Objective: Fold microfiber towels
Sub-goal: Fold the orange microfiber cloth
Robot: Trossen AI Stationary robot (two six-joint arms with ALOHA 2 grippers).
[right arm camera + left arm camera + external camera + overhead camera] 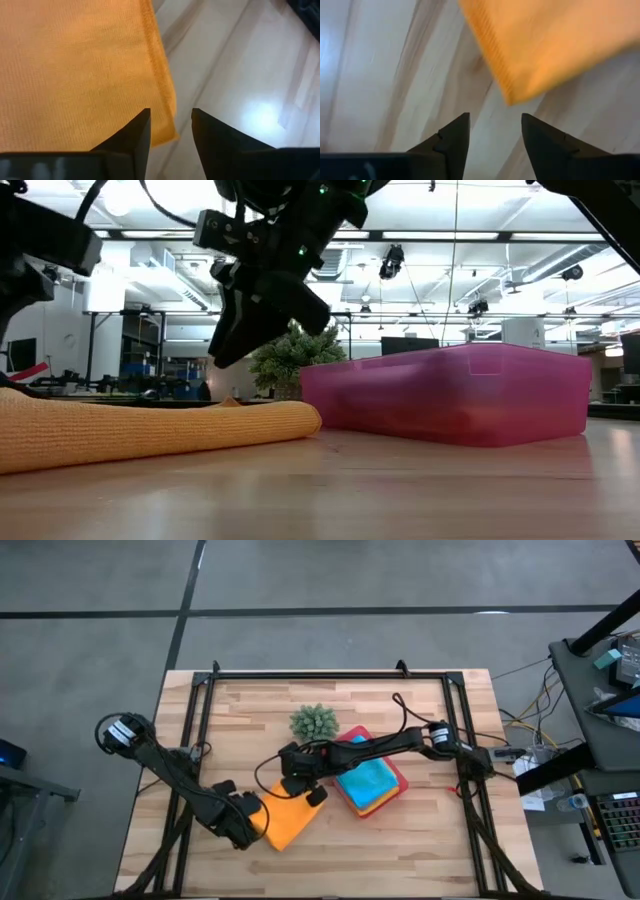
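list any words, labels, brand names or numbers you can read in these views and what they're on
None can be read.
The orange towel, the pink tray and the light blue towel show no print.
Any signs in the room behind the table are too small and blurred to read.

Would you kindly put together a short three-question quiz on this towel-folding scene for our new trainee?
1. True or false: the orange towel lies inside the pink tray.
2. Which colour of towel shows on top in the tray: A) grey, B) light blue, C) lime green?
3. What are the left gripper and right gripper holding?

Key:
1. False. It lies flat on the table, beside the tray.
2. B, the light blue towel.
3. Nothing. Both are open, each at an edge of the orange towel, with no cloth between the fingers.
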